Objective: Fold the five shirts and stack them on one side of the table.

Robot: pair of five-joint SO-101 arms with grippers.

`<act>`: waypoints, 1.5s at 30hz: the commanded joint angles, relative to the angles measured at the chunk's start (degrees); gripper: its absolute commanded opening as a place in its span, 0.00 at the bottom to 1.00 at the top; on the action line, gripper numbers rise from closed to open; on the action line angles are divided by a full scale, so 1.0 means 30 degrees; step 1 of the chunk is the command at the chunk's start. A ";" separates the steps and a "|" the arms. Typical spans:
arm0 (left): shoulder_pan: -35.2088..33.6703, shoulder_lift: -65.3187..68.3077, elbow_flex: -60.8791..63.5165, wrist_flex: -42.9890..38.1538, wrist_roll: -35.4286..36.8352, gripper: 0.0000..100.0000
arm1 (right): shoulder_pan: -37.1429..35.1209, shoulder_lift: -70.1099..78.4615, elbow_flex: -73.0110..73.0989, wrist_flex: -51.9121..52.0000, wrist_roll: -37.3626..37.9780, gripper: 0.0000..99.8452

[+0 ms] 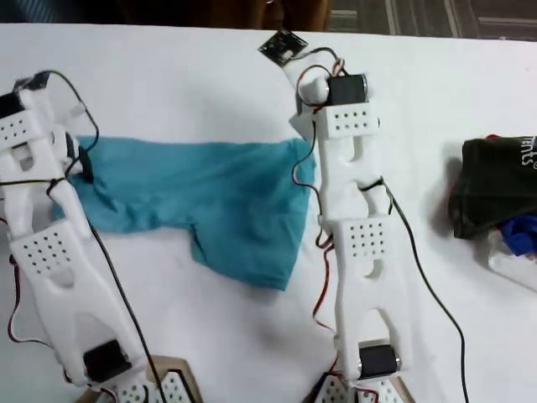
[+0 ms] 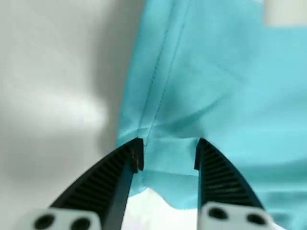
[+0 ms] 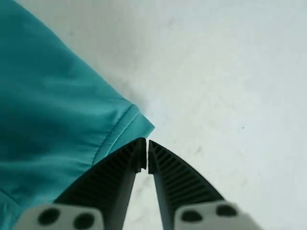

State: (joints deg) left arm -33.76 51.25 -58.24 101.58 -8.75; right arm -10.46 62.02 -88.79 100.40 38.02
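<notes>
- Teal shirt [image 1: 218,201] lies spread and rumpled mid-counter [image 1: 168,75].
- Left tool [image 2: 168,155]: fingers apart, straddling the shirt's seam at one end.
- Right tool [image 3: 146,155]: fingers together, empty, just beside the shirt's corner.
- Dark shirt [image 1: 491,189] is bundled near the counter edge, beyond the right arm.

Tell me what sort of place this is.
Probably a robotics lab bench: two wired white arms at a white table, a teal shirt spread between them, a dark clothes pile at one edge.

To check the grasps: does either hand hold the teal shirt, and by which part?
Neither holds it. The left hand is open astride the teal shirt at a seam; the right hand is shut, empty, beside its corner.
</notes>
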 commanded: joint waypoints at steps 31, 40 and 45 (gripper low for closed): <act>0.2432 0.3487 -0.0777 -0.7648 0.2168 0.03 | -0.0103 0.3912 -0.0117 0.0278 -0.1612 0.02; 0.2227 0.2901 -0.1773 -0.6740 0.2110 0.03 | 0.0659 0.1685 -0.1260 0.0366 -0.1612 0.02; 0.2110 0.1788 -0.5582 -0.2462 0.1993 0.03 | 0.0923 -0.1392 -0.1260 0.0396 -0.1700 0.02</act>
State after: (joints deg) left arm -26.81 61.89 -67.47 87.78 -2.42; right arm -8.62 66.59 -90.11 100.40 33.71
